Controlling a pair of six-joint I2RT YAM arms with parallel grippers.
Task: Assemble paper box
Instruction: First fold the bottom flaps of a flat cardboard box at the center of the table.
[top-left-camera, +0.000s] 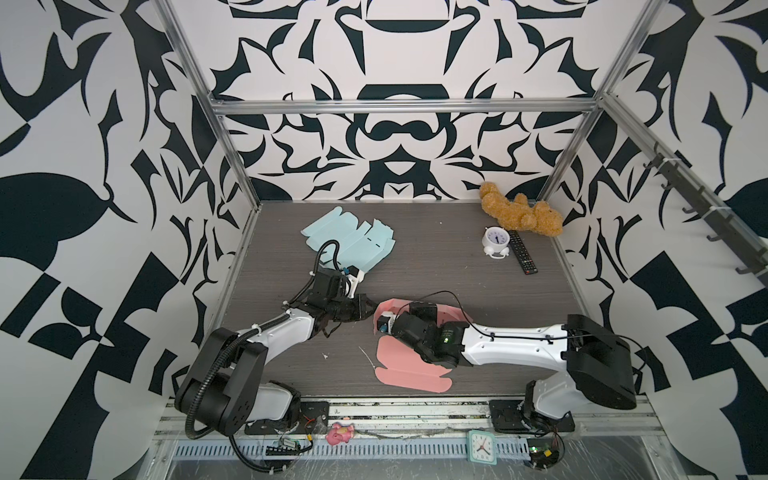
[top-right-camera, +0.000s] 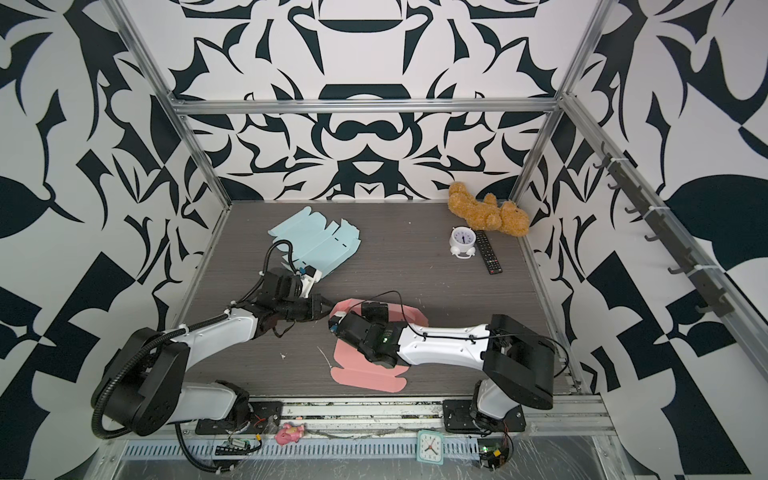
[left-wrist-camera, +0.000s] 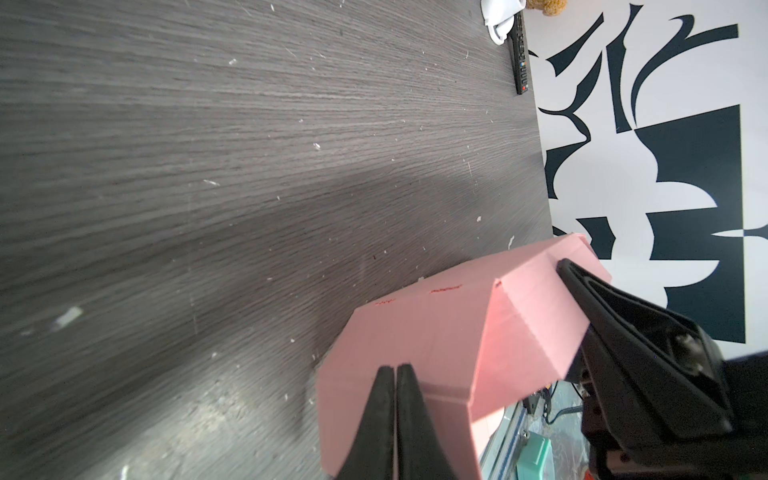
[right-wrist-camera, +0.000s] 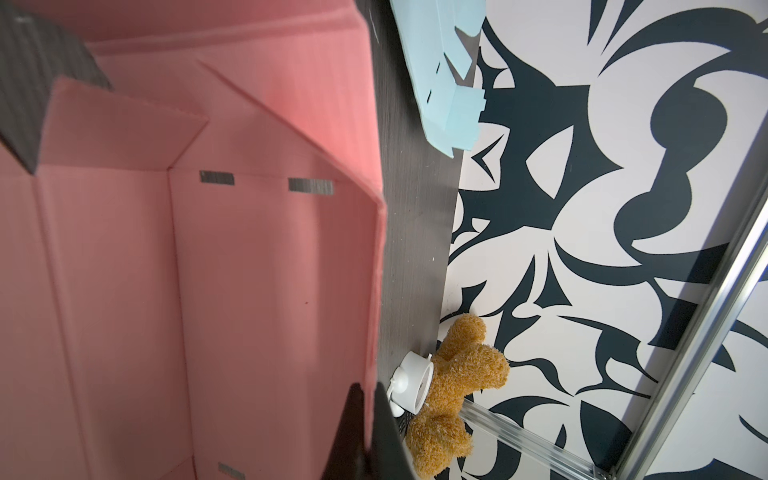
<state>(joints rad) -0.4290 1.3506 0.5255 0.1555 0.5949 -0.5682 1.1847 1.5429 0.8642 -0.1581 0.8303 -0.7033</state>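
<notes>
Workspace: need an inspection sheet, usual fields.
Surface: dark wood-grain table, paper scraps scattered.
Job's things: pink box blank, partly folded; blue box blank, flat, far left.
Clutter: teddy bear, alarm clock, remote control, far right corner.
Grippers: left pincer and right pincer both shut on the pink box blank.
Cables: left arm cable and right arm cable loop above the wrists.
Surroundings: patterned walls, aluminium frame.

Dark wood-grain table (top-left-camera: 436, 270), pink box sheet (top-left-camera: 409, 376), blue sheet (top-left-camera: 361, 245), teddy bear (top-left-camera: 519, 214), clock (top-left-camera: 495, 241), remote (top-left-camera: 523, 253)

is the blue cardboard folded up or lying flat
Flat: the blue cardboard lies spread out and unfolded, its flaps and slots showing in both top views.
</notes>
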